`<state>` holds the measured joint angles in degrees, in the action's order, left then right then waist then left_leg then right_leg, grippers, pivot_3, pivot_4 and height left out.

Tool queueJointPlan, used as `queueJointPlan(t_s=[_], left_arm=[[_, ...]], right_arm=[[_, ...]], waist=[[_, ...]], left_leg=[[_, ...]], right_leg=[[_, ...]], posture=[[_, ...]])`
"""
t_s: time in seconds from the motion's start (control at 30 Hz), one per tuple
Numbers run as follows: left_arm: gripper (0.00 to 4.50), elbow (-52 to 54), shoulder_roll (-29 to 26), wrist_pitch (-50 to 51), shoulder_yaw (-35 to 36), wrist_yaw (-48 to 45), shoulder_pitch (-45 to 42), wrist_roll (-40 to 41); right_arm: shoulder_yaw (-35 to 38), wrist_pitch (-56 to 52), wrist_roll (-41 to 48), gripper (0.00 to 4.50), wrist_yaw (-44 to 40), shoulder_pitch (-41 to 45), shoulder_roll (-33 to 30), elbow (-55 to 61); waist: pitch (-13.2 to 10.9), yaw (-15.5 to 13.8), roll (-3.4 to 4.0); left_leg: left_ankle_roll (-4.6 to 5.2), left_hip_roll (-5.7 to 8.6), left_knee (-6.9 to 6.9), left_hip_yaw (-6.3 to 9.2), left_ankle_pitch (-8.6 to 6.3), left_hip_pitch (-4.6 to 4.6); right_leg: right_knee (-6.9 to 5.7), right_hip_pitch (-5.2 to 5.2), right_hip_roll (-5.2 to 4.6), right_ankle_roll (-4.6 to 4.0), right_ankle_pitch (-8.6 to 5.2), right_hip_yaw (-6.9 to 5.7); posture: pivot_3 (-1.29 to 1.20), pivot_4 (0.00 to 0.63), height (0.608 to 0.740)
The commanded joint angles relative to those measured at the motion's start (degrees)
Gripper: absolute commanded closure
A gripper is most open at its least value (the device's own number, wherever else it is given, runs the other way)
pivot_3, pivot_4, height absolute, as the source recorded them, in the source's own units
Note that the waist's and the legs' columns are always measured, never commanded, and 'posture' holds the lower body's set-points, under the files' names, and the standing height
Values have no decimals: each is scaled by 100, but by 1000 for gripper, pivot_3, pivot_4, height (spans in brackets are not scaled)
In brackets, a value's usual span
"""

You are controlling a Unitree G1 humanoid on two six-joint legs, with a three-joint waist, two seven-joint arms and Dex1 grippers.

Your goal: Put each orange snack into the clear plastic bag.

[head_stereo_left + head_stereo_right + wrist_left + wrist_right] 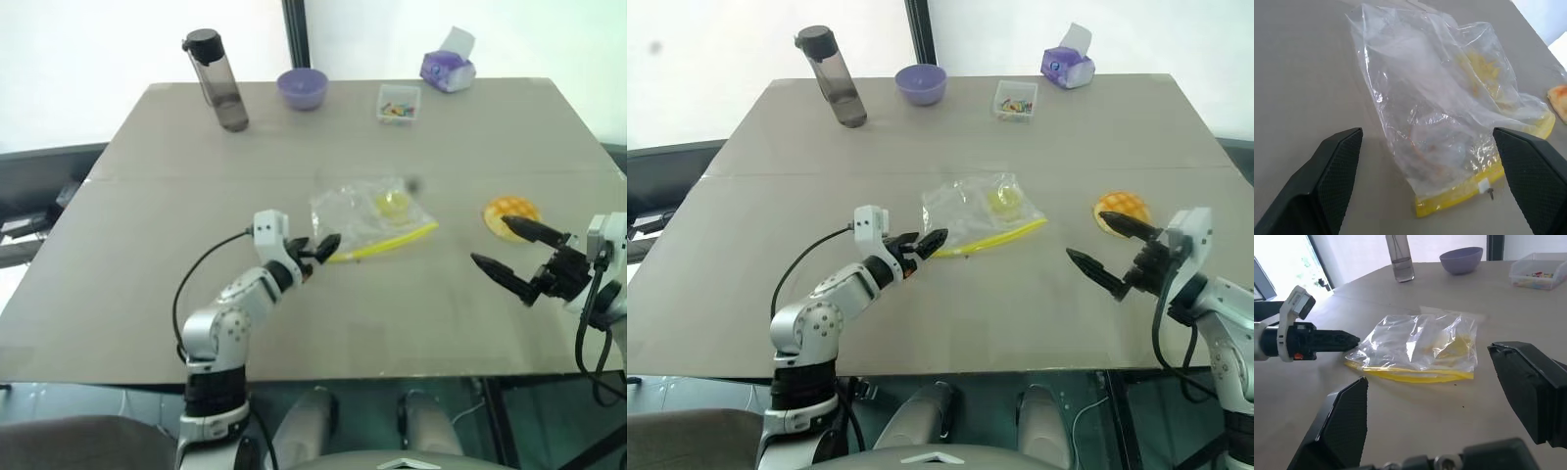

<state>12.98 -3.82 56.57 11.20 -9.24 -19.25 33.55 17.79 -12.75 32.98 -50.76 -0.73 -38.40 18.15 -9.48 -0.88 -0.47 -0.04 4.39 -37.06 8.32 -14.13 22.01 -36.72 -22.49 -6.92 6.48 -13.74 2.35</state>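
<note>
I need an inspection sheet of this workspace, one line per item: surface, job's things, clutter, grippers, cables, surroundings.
Surface: grey table, two boards joined by a seam.
Job's things: round orange-yellow bun with grid pattern on the table, outside the bag; crinkly clear plastic bag with yellow strip lying flat mid-table.
Clutter: smoky clear bottle with black lid, purple bowl, small clear box of coloured bits, purple tissue pack, all along the far edge.
Grippers: left gripper, jaws open at the bag's yellow-strip end; right gripper, jaws open beside the bun.
Cables: black cable looping at the left arm.
Surroundings: bright windows behind with a dark post.
</note>
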Motion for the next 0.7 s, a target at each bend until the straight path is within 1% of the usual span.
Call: queueJointPlan(t_s=[0.03, 0.17, 0.23, 0.33, 0.43, 0.5, 0.53, 0.57, 0.6, 0.63, 0.7], left_arm=[[1, -578, 305, 953, 298, 427, -188, 331], [1, -1134, 670, 1506, 1061, 979, -709, 589], [1, -1347, 686, 1542, 1163, 1051, -920, 580], [1, -1629, 789, 1646, 1339, 1162, -1212, 691], [775, -1776, 913, 1728, 1458, 1227, -1391, 814], [1598, -1774, 900, 1788, 1364, 1187, -1400, 796], [2104, -1774, 901, 1810, 1337, 1189, -1398, 789], [2394, -1786, 907, 1817, 1329, 1197, -1405, 786], [2881, -1800, 927, 1833, 1354, 1199, -1414, 811], [3244, -1814, 938, 1842, 1367, 1195, -1426, 823], [4200, -1825, 980, 1867, 1434, 1212, -1448, 872]], right_arm=[[49, -78, 113, 33, 170, 155, 0, 382], [-35, -113, 88, 33, 251, 198, 61, 468], [-68, -101, 71, 33, 278, 204, 81, 476], [-98, -110, 85, 33, 319, 214, 94, 518], [-118, -122, 94, 0, 334, 249, 100, 531], [-159, -112, 64, 0, 335, 278, 114, 525], [-183, -110, 53, 0, 345, 289, 128, 536], [-198, -109, 46, 0, 350, 303, 136, 536], [-223, -106, 30, 0, 364, 310, 154, 549], [-236, -103, 20, 0, 370, 320, 164, 549], [-275, -83, -9, 0, 381, 322, 182, 544]], waist=[[2, -2, -2], [9, -27, -1], [9, -28, 0], [10, -33, 0], [10, -35, -1], [8, -37, -4], [7, -37, -4], [7, -36, -5], [7, -36, -6], [6, -37, -6], [3, -35, -11]], left_leg=[[0, 2, -2, 1, 0, -3], [0, 6, -6, 9, 0, -11], [0, 7, -6, 14, 0, -26], [0, 15, -9, 17, 0, -26], [0, 18, -10, 20, 0, -25], [0, 21, -10, 23, 0, -21], [-1, 22, -10, 24, 0, -20], [-1, 23, -10, 25, 0, -19], [-1, 23, -10, 25, 0, -18], [-2, 23, -10, 27, 1, -16], [-2, 24, -10, 29, 1, -13]], right_leg=[[0, 5, -1, 1, -1, -1], [1, 19, -4, 3, -2, -11], [5, 41, -7, 17, -10, -18], [5, 44, -13, 17, -9, -20], [6, 45, -15, 18, -9, -21], [9, 44, -17, 15, -8, -24], [9, 44, -18, 11, -5, -24], [11, 43, -19, 10, -5, -25], [12, 43, -19, 11, -5, -25], [14, 42, -19, 10, -5, -26], [18, 42, -20, 10, -5, -28]], posture=[[0, 150, 739], [0, 150, 739], [0, 150, 739], [0, 150, 739], [0, 150, 739], [0, 150, 739], [0, 150, 739], [0, 150, 739], [0, 150, 739], [0, 150, 739], [0, 150, 739]])
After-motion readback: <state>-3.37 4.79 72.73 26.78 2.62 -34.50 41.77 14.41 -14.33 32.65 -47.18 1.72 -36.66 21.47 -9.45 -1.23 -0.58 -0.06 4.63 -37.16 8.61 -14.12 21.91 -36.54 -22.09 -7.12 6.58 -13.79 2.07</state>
